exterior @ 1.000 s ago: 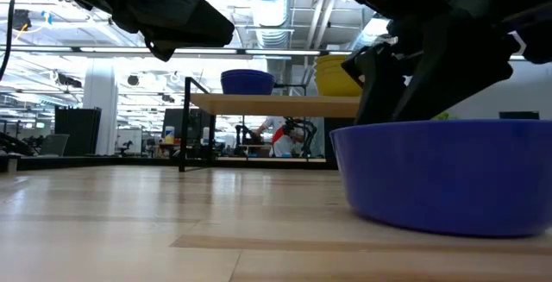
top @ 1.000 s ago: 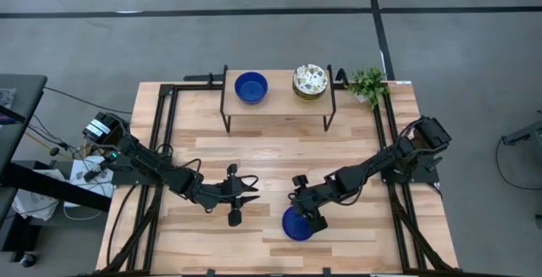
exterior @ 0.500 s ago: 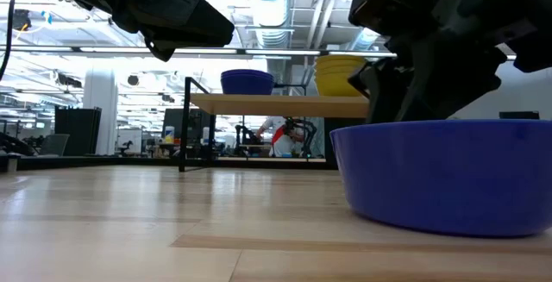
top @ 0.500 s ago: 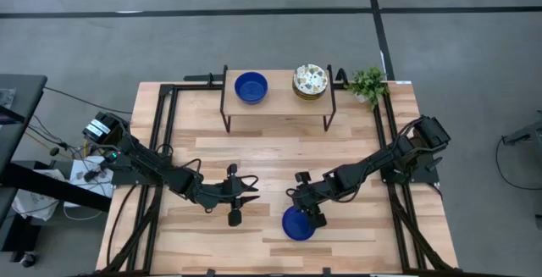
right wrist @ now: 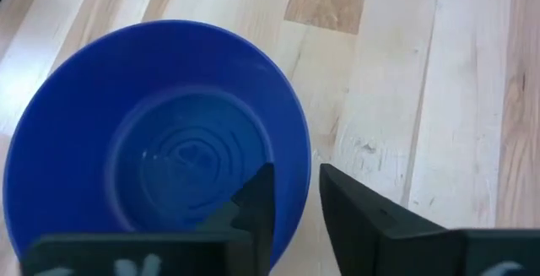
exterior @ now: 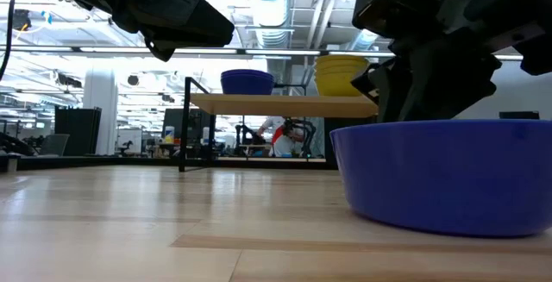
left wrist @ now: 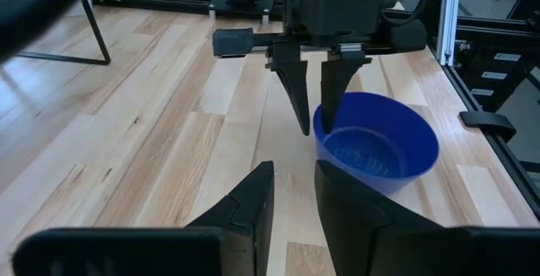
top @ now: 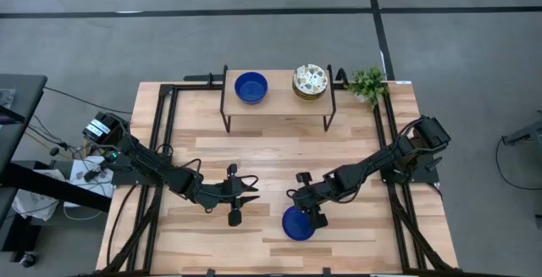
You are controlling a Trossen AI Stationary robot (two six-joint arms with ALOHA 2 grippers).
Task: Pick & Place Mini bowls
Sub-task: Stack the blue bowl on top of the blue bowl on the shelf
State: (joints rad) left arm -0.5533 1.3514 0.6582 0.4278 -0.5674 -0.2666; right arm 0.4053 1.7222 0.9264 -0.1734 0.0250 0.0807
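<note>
Vs. a second ago, the right end effector (top: 309,212) is being seen shifted slightly toward the table centre, its fingers narrowed around the back rim of the blue bowl (top: 297,224); the bowl itself is lying where it was, at the front of the table (top: 279,154).

Right arm is being held stretched low from the right edge, wrist tipped down. In the right wrist view one finger is being shown inside the bowl (right wrist: 160,149) and one outside, rim between them; whether the pads are actually pressing the wall is hard to say, prob. not yet fully clamped. The left wrist view is showing the same straddle on the bowl (left wrist: 376,143).

Left end effector (top: 243,194) is being held well above the table, left of the bowl, fingers partly apart, nothing gripped.

On the small raised shelf (top: 278,99) at the back, blue bowls (top: 251,87) are being kept on its left and a stack of patterned bowls (top: 310,81) on its right; nothing is lying inside the front bowl.
</note>
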